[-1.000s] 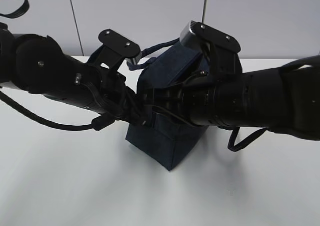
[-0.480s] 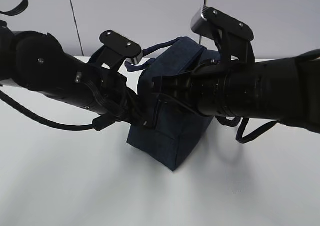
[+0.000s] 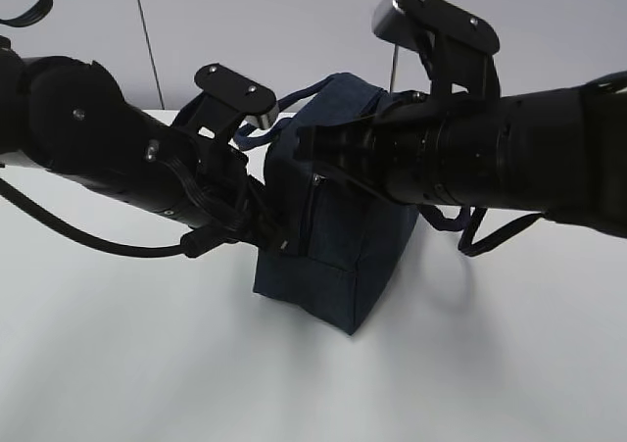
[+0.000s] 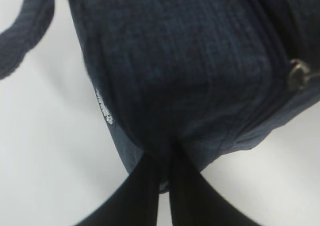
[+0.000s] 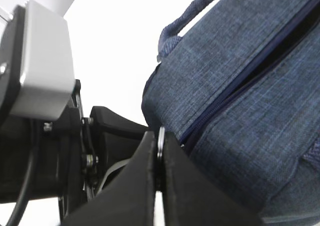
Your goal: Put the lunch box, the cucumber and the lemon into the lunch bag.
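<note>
both jaws pinch lunch bag on white table

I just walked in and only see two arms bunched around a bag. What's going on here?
Both arms are working on the navy lunch bag, which stands on the white table. The left gripper is shut on the fabric at one end of the bag. The right gripper is shut on the metal zipper pull at the end of the zipper line. No lunch box, cucumber or lemon is visible in any view.
</note>
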Available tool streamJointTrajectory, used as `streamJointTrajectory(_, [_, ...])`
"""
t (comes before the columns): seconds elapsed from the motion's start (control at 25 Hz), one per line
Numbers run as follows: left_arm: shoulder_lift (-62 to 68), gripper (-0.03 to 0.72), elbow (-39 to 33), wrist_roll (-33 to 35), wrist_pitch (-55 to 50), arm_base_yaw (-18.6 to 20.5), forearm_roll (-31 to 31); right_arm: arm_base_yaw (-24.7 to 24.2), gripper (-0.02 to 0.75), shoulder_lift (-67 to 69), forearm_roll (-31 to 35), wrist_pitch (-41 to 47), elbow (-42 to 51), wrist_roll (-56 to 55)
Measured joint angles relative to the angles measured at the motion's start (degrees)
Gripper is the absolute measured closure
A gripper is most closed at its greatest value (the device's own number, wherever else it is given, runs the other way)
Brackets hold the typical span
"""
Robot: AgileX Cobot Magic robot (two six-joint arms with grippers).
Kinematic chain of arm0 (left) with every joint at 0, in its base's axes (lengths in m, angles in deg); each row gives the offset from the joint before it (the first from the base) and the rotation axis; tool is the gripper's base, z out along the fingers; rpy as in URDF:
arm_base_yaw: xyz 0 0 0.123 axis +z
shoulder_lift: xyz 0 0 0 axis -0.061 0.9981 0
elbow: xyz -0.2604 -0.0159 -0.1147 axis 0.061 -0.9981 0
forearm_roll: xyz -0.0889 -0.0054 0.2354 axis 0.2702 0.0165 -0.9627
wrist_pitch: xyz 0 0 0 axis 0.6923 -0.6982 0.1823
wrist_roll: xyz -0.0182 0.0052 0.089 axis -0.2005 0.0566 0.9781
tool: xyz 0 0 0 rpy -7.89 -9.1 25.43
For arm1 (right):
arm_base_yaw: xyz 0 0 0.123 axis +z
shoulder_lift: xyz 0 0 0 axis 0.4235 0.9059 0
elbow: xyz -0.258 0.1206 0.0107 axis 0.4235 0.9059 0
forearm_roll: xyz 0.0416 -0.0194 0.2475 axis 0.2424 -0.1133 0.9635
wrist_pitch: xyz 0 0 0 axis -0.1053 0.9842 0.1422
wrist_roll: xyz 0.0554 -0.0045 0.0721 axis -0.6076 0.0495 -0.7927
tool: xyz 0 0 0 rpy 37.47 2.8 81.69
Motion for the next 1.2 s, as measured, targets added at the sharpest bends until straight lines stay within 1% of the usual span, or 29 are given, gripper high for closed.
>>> streamJointTrajectory(0.24, [-0.1, 0.692, 0.0, 0.0, -0.5, 0.0, 0.8, 0.0, 0.738, 0.0, 0.0, -1.0, -1.1, 0.9])
streamJointTrajectory(0.6, [-1.3, 0.693, -3.4, 0.0, 1.1, 0.0, 2.0, 0.0, 0.738, 0.0, 0.2, -3.1, -2.1, 3.1])
streamJointTrajectory(1.04, [-2.2, 0.694, -3.5, 0.0, 1.1, 0.0, 2.2, 0.0, 0.738, 0.0, 0.4, -6.0, -4.0, 5.6])
streamJointTrajectory(1.2, [-2.3, 0.694, -3.5, 0.0, 0.8, 0.0, 2.4, -1.2, 0.738, 0.0, 0.6, -6.1, -4.2, 6.5])
